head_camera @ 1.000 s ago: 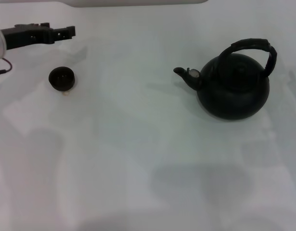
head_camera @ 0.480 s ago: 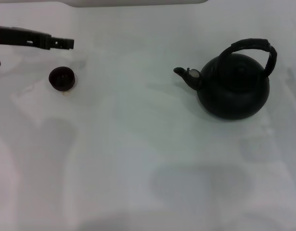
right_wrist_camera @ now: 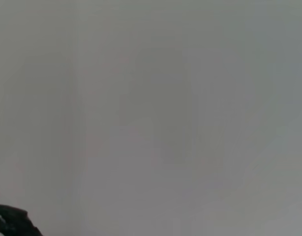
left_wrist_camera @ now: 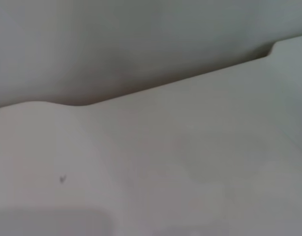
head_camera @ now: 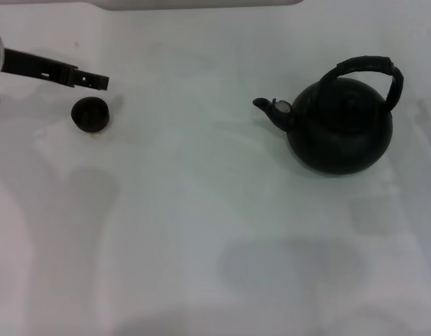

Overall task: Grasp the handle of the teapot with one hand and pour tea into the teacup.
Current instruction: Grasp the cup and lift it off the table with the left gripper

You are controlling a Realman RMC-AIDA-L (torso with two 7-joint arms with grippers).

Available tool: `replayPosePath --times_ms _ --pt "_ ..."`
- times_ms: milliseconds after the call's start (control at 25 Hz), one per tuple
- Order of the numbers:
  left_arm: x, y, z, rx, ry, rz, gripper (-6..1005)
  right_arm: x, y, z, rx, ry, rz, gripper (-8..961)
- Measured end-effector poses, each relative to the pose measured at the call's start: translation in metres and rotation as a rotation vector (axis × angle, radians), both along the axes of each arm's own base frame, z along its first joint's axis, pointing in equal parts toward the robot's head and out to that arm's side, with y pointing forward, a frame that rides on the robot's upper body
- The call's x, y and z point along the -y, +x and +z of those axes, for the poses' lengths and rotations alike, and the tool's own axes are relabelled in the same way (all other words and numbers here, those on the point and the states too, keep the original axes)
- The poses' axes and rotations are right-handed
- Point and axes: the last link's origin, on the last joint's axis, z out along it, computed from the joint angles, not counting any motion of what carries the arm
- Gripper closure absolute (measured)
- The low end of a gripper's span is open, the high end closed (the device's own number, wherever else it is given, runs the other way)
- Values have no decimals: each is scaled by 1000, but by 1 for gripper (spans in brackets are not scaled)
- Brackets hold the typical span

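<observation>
Teapot [head_camera: 339, 126] upright on white table [head_camera: 201, 210], spout facing teacup [head_camera: 90, 114] well apart, left claw [head_camera: 96, 80] just beyond teacup, grip state unclear.

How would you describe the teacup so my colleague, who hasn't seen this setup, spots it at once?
On the white table, look to the robot's left, well away from the large round black teapot on the right. The teacup sits just in front of the left end effector, apart from it. It is a tiny, low, handleless black bowl, far smaller than the teapot.

slim black left arm [head_camera: 50, 68], pale wrist collar
</observation>
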Motion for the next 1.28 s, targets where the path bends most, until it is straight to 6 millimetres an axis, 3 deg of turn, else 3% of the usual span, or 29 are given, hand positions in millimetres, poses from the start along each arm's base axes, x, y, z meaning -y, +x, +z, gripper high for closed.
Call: replayPosePath --times_ms 1280 --pt "3 -6 -18 -86 -70 5 150 -1 1 2 -8 19 -11 96"
